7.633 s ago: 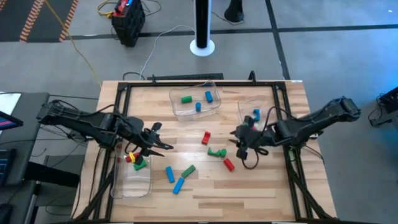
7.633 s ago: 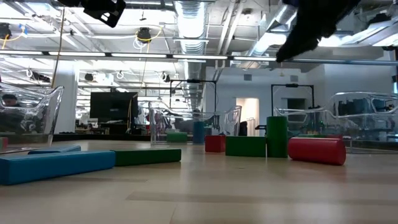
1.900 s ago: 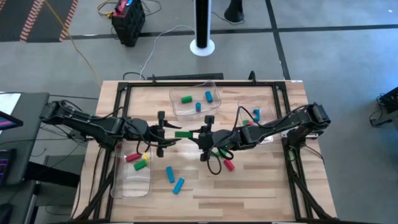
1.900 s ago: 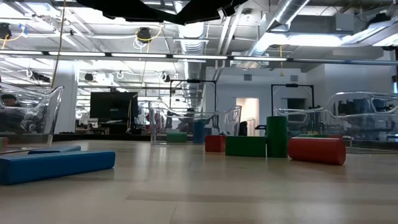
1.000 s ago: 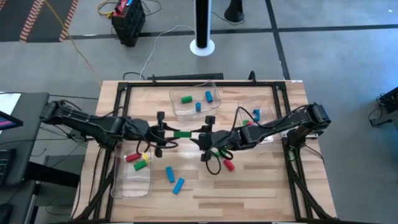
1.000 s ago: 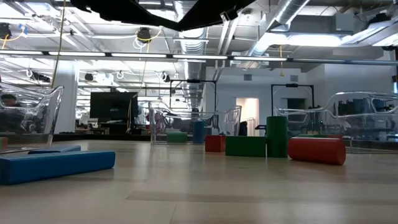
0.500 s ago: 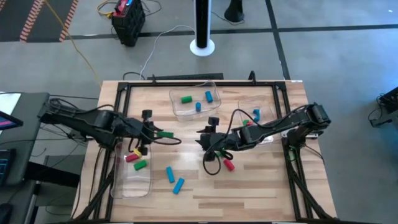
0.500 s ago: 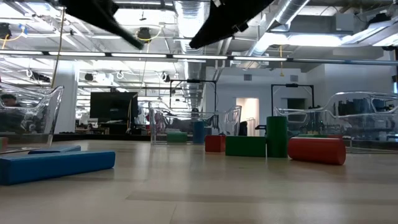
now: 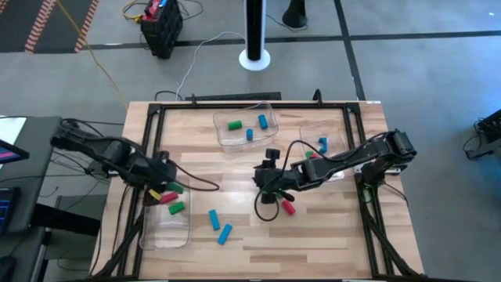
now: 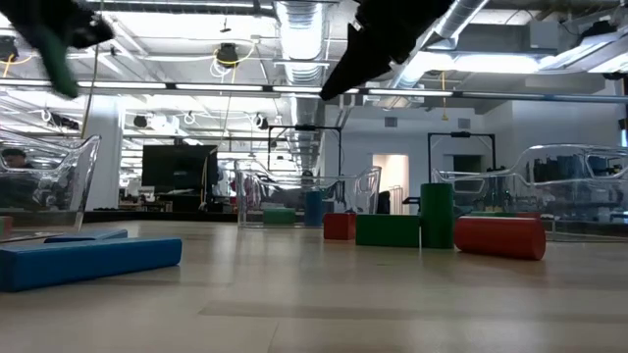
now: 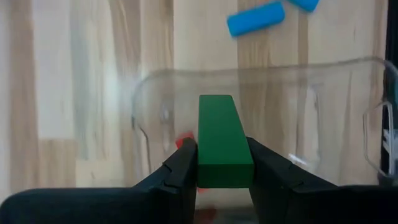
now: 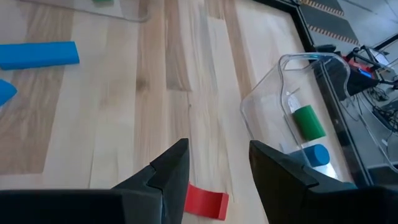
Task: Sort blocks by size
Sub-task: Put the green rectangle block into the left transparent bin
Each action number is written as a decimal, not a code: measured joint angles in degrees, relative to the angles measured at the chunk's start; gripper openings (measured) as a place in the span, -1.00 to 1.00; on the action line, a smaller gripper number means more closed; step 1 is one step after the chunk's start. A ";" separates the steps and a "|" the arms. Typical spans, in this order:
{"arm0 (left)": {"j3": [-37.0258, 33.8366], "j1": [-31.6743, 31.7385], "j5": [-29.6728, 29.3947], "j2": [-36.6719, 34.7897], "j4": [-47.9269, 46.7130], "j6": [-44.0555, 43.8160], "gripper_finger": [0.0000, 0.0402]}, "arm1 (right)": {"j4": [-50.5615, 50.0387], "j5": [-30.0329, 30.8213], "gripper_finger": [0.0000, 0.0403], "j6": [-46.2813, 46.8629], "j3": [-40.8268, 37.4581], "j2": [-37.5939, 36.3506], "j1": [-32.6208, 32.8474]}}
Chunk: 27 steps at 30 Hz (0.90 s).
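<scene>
My left gripper [image 9: 167, 186] is shut on a green bar [image 11: 221, 124] above the clear left tray [image 9: 160, 231], which holds a red [image 9: 154, 196] and a green block [image 9: 176, 208]. My right gripper [image 9: 264, 176] is open and empty near the table's middle, its fingers [image 12: 168, 168] standing above a small red block [image 12: 205, 202] on the wood. Two blue blocks [image 9: 213, 219] and a red one [image 9: 287, 207] lie loose on the table. In the low view, a blue bar [image 10: 88, 263], green blocks [image 10: 402, 227] and a red cylinder [image 10: 498, 237] lie on the wood. My left gripper pinches the green bar's two long sides [image 11: 224, 169] between its two fingers, at the bar's near end. The bar sticks out forward along the fingers. The fingers slant down from above. The bar is lifted clear above the left tray.
A clear tray [image 9: 245, 129] at the far middle holds a green and two blue blocks; it also shows in the right wrist view [image 12: 298, 118]. Another clear tray [image 9: 313, 135] at the right holds a blue block [image 9: 322, 143]. A black frame [image 9: 250, 104] runs round the table.
The two grippers stood facing each other at the table's middle with the green bar between them. My left gripper has carried the bar toward the table's left edge and tipped down over the left tray. My right gripper has drawn back slightly toward the right without it.
</scene>
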 joint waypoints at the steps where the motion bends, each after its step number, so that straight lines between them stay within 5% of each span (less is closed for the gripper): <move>1: -0.21 -0.52 0.43 0.18 -0.70 -1.27 -0.47 | -0.41 -0.01 -0.03 0.22 0.00 0.00 0.00; 27: -13.44 -4.53 6.52 0.25 8.43 -12.46 -0.39 | -5.47 -0.22 -0.03 2.89 0.00 0.00 1.05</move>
